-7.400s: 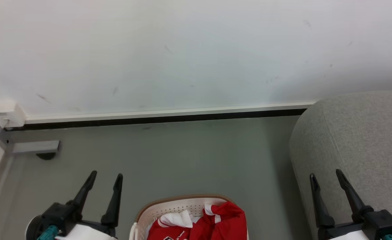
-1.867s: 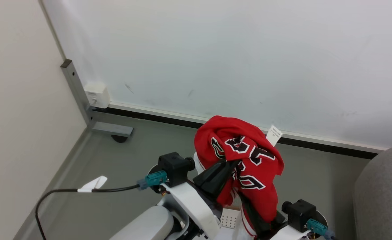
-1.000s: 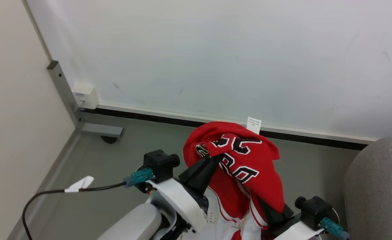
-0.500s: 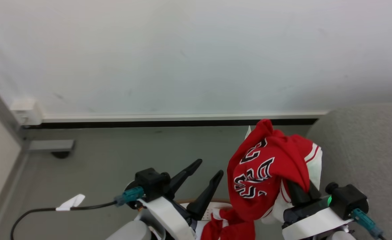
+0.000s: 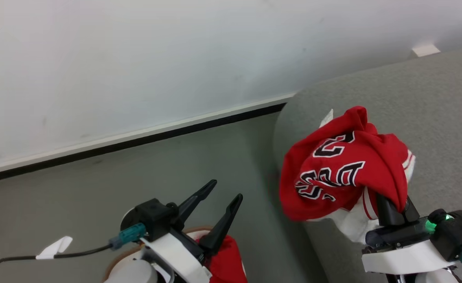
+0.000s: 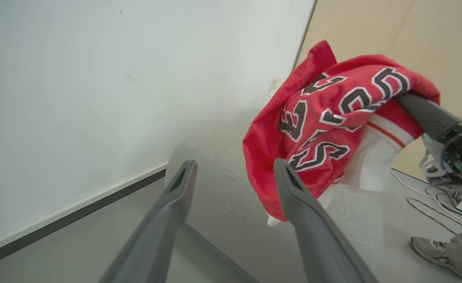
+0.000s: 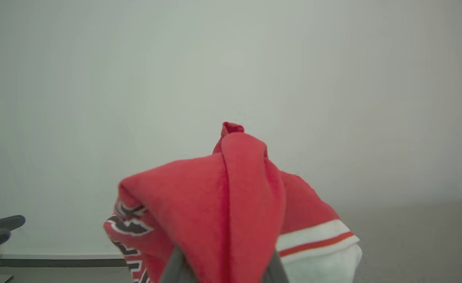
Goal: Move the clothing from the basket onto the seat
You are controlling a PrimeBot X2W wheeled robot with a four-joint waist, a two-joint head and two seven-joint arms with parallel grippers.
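Observation:
A red garment with black, white-outlined letters point(image 5: 343, 165) hangs bunched over my right gripper point(image 5: 392, 208), which is shut on it; the cloth hides the fingertips. It hangs above the near edge of the grey seat point(image 5: 435, 114). The left wrist view shows the lettered garment point(image 6: 333, 114) in front of the seat point(image 6: 223, 196), and the right wrist view shows that garment point(image 7: 231, 196) draped over my own fingers. My left gripper point(image 5: 227, 189) stands open and empty above the basket point(image 5: 113, 267). A second red garment point(image 5: 225, 255) lies in the basket.
A white wall with a dark baseboard point(image 5: 136, 141) runs behind the grey floor point(image 5: 97, 188). The seat's side rises just right of the basket. A person's shoe point(image 6: 427, 245) and loose cables point(image 6: 431, 204) are on the floor beyond the seat.
My left gripper has let go of the lettered garment and opened. The head view has swung right. My right gripper has carried the garment to the seat's edge.

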